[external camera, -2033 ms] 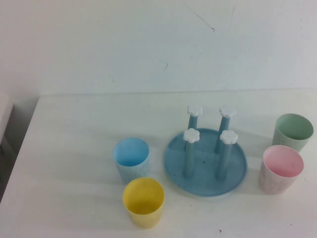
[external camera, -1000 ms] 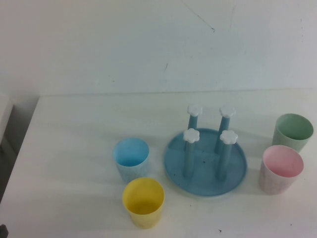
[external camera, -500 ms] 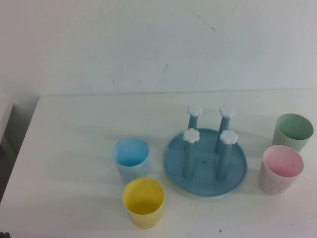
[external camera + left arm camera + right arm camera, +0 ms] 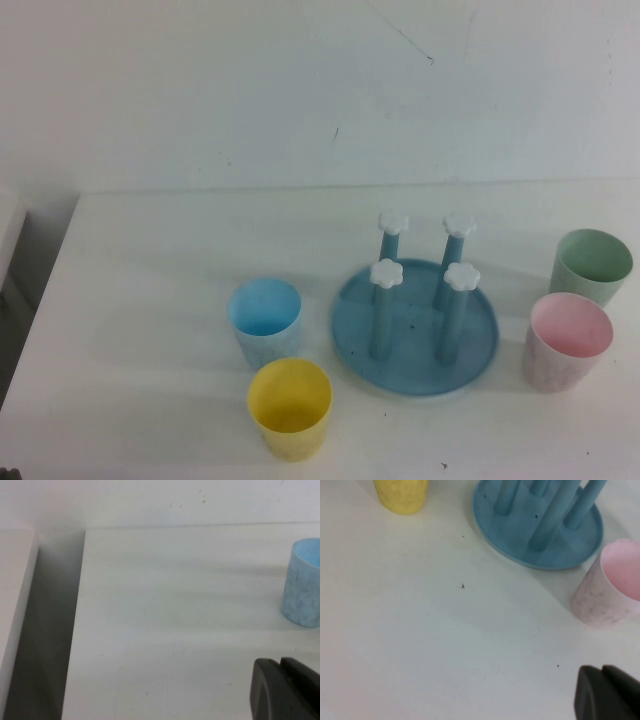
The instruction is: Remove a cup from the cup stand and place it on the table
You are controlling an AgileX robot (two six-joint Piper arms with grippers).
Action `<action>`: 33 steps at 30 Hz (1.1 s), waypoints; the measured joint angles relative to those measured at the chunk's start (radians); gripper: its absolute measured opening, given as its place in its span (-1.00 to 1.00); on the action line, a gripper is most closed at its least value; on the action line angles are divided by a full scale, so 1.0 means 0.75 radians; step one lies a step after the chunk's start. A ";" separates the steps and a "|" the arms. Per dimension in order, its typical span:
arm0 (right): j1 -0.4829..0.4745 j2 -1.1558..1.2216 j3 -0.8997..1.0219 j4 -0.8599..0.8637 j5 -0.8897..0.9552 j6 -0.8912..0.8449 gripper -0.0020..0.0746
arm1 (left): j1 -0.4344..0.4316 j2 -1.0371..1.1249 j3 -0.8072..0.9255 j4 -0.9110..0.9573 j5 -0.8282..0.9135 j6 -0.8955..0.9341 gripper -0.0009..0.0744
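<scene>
The yellow cup [image 4: 290,407] stands upright, mouth up, on the white table [image 4: 150,260], in front of and to the left of the cup stand [image 4: 415,345]. It also shows in the right wrist view [image 4: 401,495]. The stand's four posts with white caps are bare; it also shows in the right wrist view [image 4: 540,540]. My left gripper [image 4: 280,662] is shut and empty, low over the table's left part, away from every cup. My right gripper [image 4: 601,669] is shut and empty over the table's front right, near the pink cup [image 4: 607,595]. Only a sliver of my left gripper shows in the high view.
A light blue cup [image 4: 265,320] stands left of the stand, just behind the yellow cup; it also shows in the left wrist view [image 4: 304,582]. The pink cup [image 4: 568,340] and a green cup [image 4: 592,265] stand right of the stand. The table's left edge [image 4: 75,630] drops off.
The cups and the stand have not moved. A small dark sliver has appeared at the high view's bottom left corner.
</scene>
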 joint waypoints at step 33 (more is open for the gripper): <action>-0.705 -0.566 0.474 -0.057 -0.427 0.061 -0.95 | 0.000 0.000 0.000 0.000 0.003 0.000 -0.98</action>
